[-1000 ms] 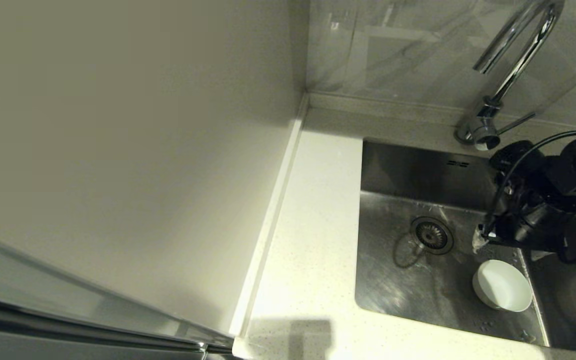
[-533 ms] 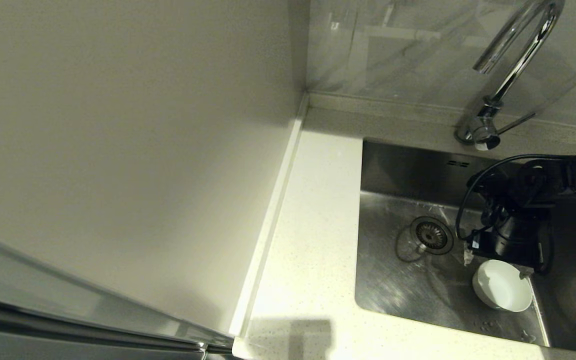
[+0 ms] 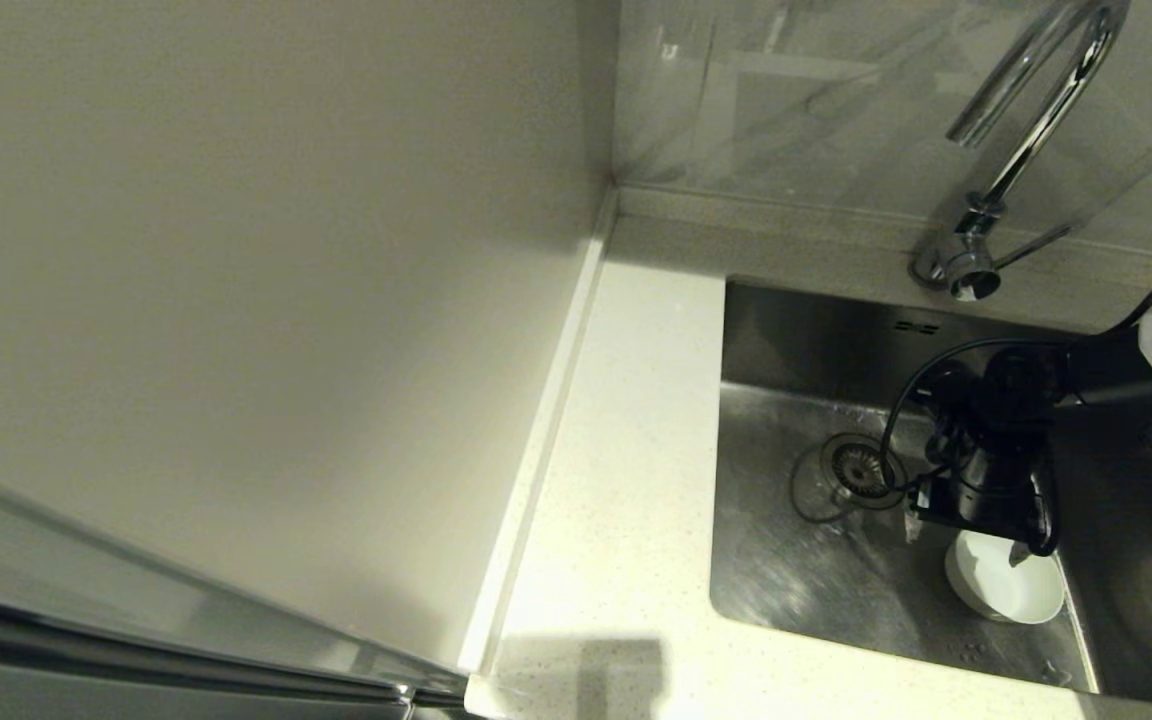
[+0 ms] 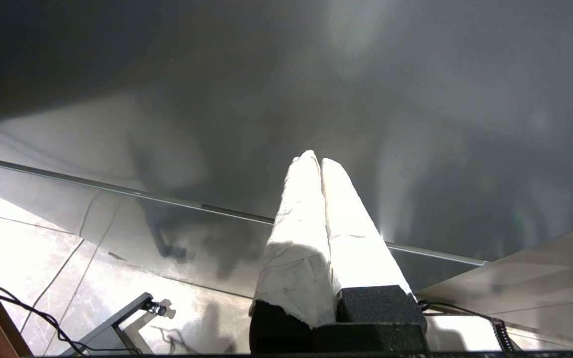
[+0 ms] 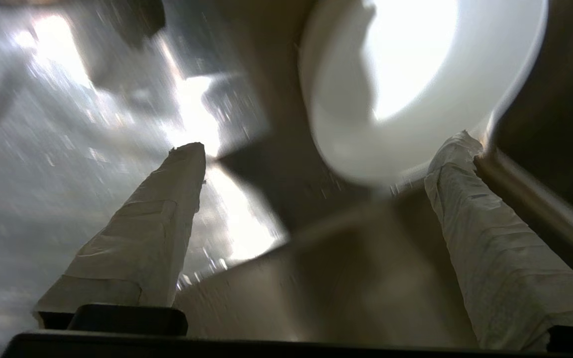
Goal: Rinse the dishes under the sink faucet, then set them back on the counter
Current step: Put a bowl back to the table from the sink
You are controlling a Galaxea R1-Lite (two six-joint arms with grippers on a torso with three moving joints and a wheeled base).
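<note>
One white bowl [image 3: 1008,590] sits upright on the floor of the steel sink [image 3: 786,570], near its front right corner; the other two dishes are out of view. My right gripper [image 3: 966,540] hangs open just over the bowl's far rim. One taped finger [image 3: 1018,552] is over the bowl's inside and the other is outside it, toward the drain strainer [image 3: 861,468]. In the right wrist view the bowl [image 5: 416,84] lies just past the spread fingertips of the right gripper [image 5: 322,146]. The chrome faucet [image 3: 1026,130] stands behind the sink. My left gripper [image 4: 316,159] is parked and shut on nothing.
The speckled counter [image 3: 626,480] runs along the sink's left and front sides. A plain beige wall panel [image 3: 236,300] fills the left. A steel wall [image 3: 1071,600] bounds the basin just right of the bowl, and overflow slots [image 3: 916,326] mark its back wall.
The right arm has come down to just over the bowl. The bowl has not moved.
</note>
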